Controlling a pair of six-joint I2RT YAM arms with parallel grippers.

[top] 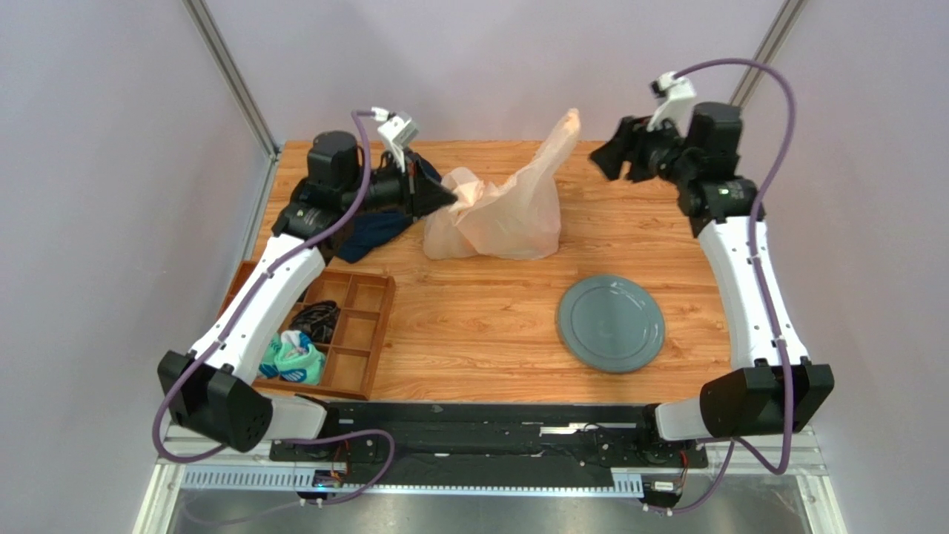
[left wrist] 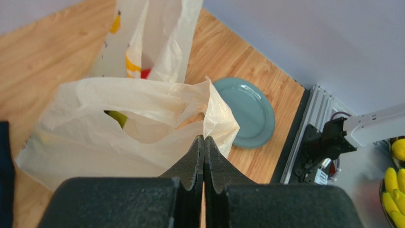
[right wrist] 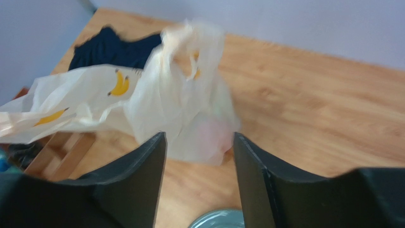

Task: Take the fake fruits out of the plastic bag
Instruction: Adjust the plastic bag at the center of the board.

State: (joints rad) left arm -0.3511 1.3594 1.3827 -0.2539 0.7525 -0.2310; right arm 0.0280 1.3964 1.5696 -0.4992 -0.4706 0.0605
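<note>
The plastic bag point(top: 501, 217) stands crumpled at the back middle of the table, one handle loop point(top: 568, 128) sticking up. My left gripper point(top: 451, 198) is shut on the bag's left rim, and the left wrist view shows the film pinched at the gripper's point(left wrist: 204, 137) tips. Through the bag's point(left wrist: 119, 137) opening a green fruit point(left wrist: 118, 117) and a bit of red fruit point(left wrist: 146, 73) show. My right gripper point(top: 604, 156) hangs open to the right of the upright loop, not touching it. In the right wrist view this gripper point(right wrist: 198, 137) holds nothing, and the bag point(right wrist: 180, 104) lies beyond it with a pinkish fruit point(right wrist: 209, 135) showing through.
A grey-green plate point(top: 610, 323) lies at the front right. A dark navy cloth point(top: 379, 228) sits behind the left gripper. A wooden compartment tray point(top: 368, 334) at the left holds teal socks point(top: 293, 358). Yellow fruits point(left wrist: 397, 183) lie beyond the table edge.
</note>
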